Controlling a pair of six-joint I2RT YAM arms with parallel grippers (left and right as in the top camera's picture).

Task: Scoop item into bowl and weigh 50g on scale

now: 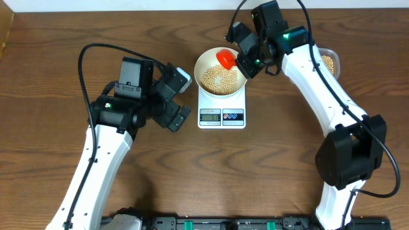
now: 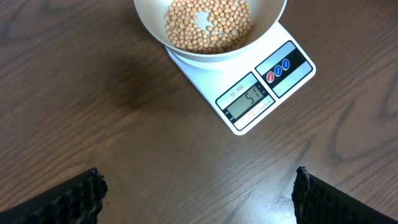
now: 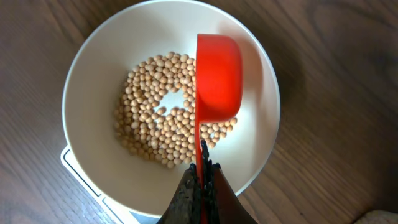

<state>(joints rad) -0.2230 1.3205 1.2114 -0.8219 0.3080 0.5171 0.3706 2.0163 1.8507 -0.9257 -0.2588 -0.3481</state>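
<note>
The right gripper (image 3: 200, 171) is pressed together on the thin handle of a red scoop (image 3: 217, 74), which is held tipped on its side over the bowl (image 3: 81, 81). Below it, round tan beans (image 3: 149, 124) lie in a loose ring around a bare white patch. The bowl covers the scale's (image 2: 277, 78) platform. The left gripper (image 2: 199, 190) is spread wide above open table (image 2: 93, 93) just left of the scale. A clear tub (image 1: 330, 62) sits beyond the right arm.

I count one white bowl (image 1: 200, 66), one scale (image 1: 222, 116) with three round buttons (image 2: 271, 75), one red scoop (image 1: 225, 59) and one clear tub (image 1: 335, 55). The beans (image 1: 220, 80) in the bowl are far too many to count.
</note>
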